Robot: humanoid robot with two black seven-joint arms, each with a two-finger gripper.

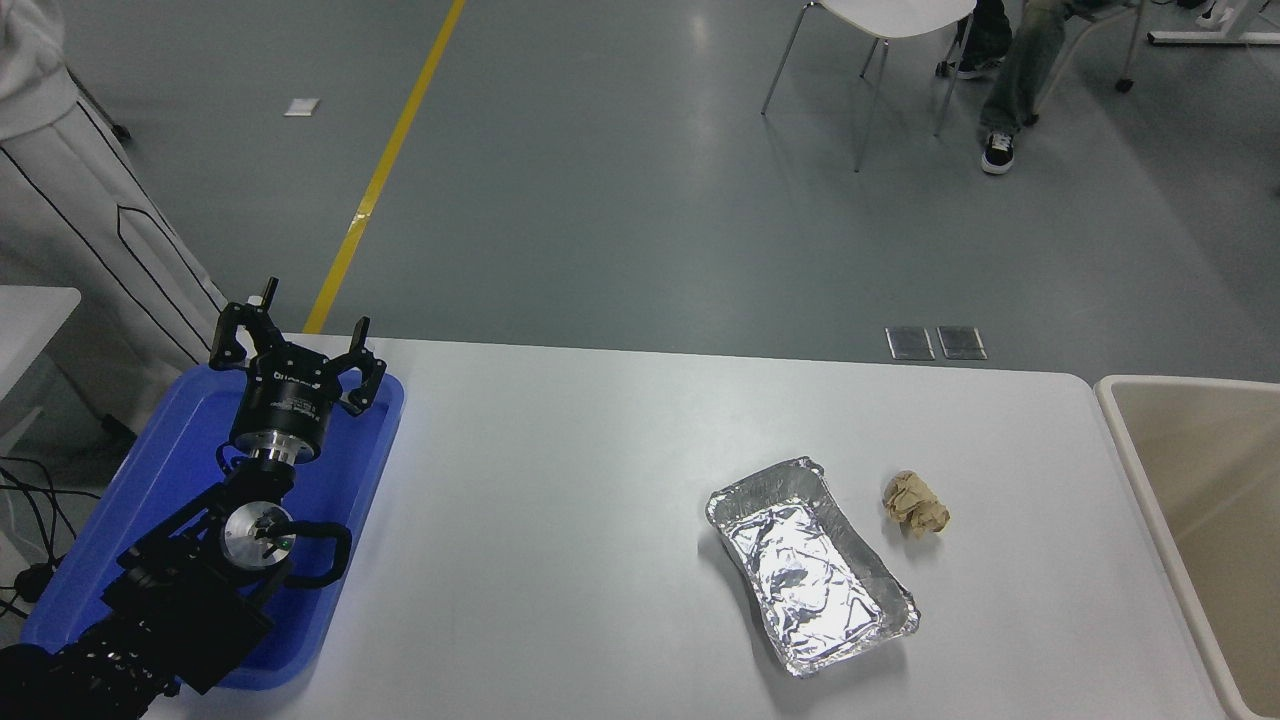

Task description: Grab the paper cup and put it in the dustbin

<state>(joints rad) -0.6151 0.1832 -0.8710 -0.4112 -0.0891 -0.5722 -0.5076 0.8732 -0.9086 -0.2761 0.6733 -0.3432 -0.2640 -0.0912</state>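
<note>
A: So, where is the left gripper (296, 342)?

B: It is at the lower left, over the blue tray (180, 455). Its black fingers (232, 335) are spread apart, and there is nothing between them.

A: And the right one?

B: I cannot see it. No arm comes in from the right side.

A: Where is the paper cup?

B: I cannot find it anywhere in this view from up high. It is not on the white table (560, 500), and I cannot spot it in the part of the dustbin that shows.

A: Where is the dustbin (1130, 450)?

B: It is at the right edge, just beside the table's right end. It is big and beige. Only part of it shows, and that part looks bare inside.

A: Is it close to the open claw?

B: No. They are well apart, with the whole table between them.

A: What lies on the table?

B: A silver foil tray (810, 565) sits right of the middle. A crumpled tan paper ball (914, 505) lies near it, on the side toward the dustbin, not touching it.

A: Is anyone there?

B: A person in pale clothes (60, 190) stands at the far left. Someone's leg and shoe (1000, 150) show at the top right by a white chair (880, 20).
</note>
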